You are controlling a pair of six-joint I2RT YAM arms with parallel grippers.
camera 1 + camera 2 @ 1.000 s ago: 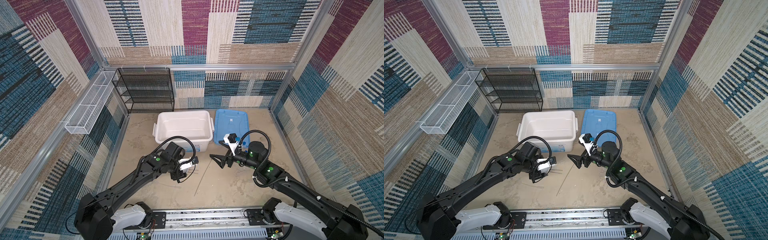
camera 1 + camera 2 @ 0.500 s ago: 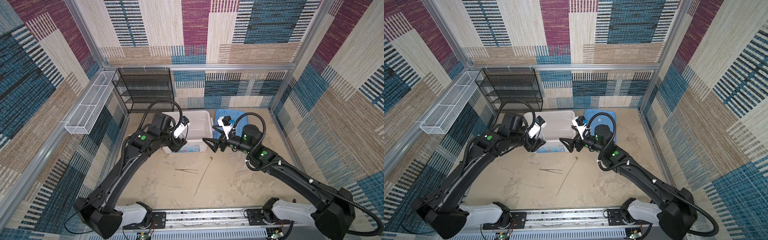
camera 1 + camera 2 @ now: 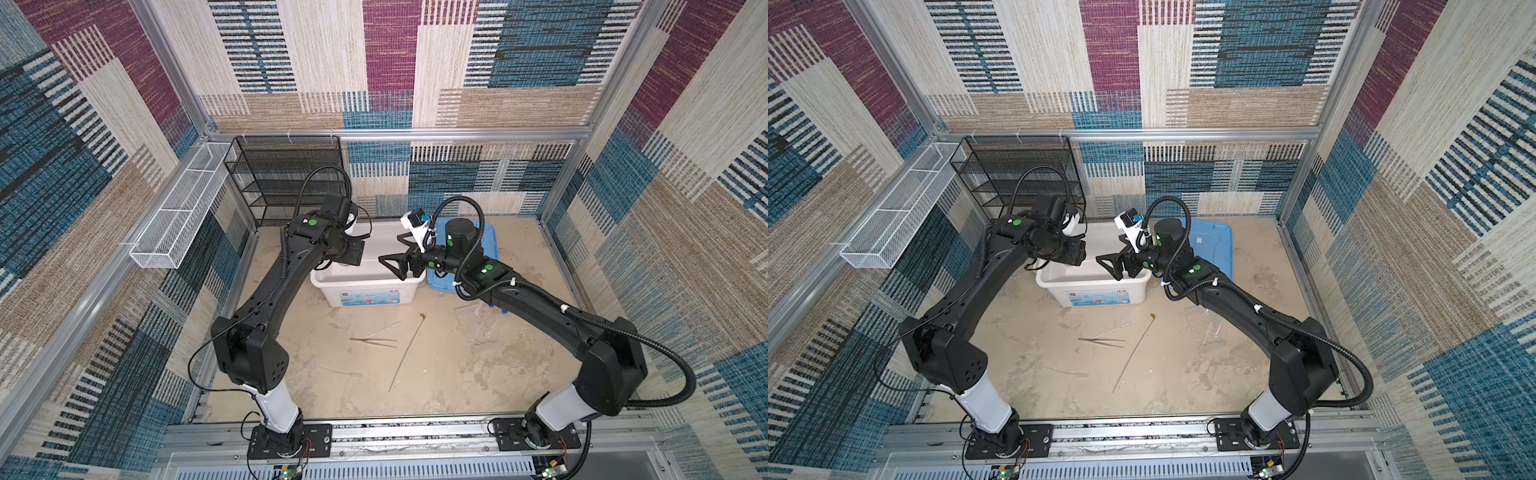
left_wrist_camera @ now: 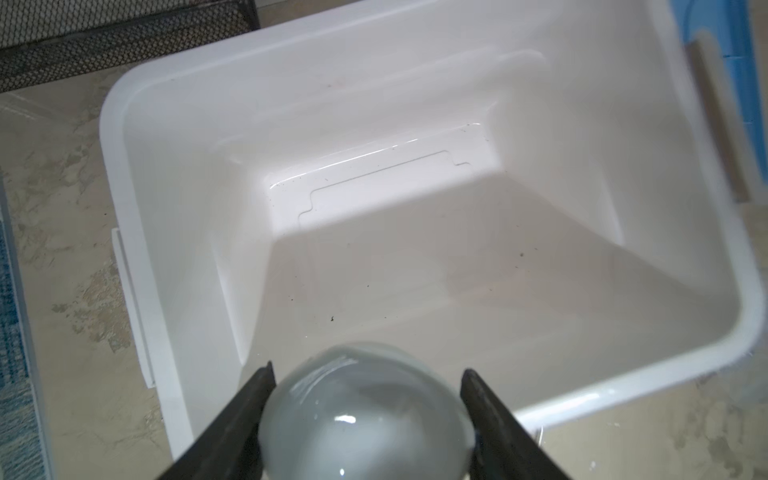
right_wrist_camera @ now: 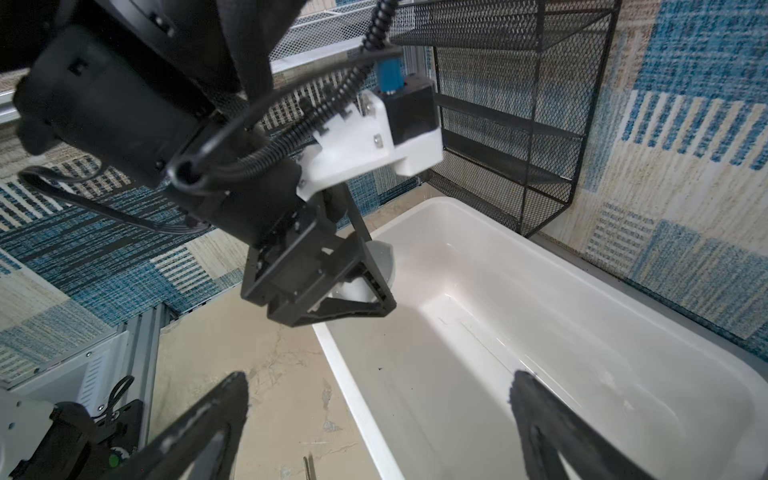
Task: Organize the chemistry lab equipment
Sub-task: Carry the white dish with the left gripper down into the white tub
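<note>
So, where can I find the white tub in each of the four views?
In a top view: white tub, centre, left of the blue lid.
In a top view: the tub, same place.
Left wrist: the tub fills most of the picture, seen from above.
Right wrist: the tub, seen along its length.
Shared landmark: black mesh shelf, behind the tub.

Glossy white dish (image 4: 365, 419); smooth plastic tub (image 4: 415, 266); metal tweezers (image 3: 374, 341)

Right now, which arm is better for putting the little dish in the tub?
Left. The left end effector holds the dish right over the open tub, so it probably only needs to lower and let go. The right end effector is open and empty.
</note>
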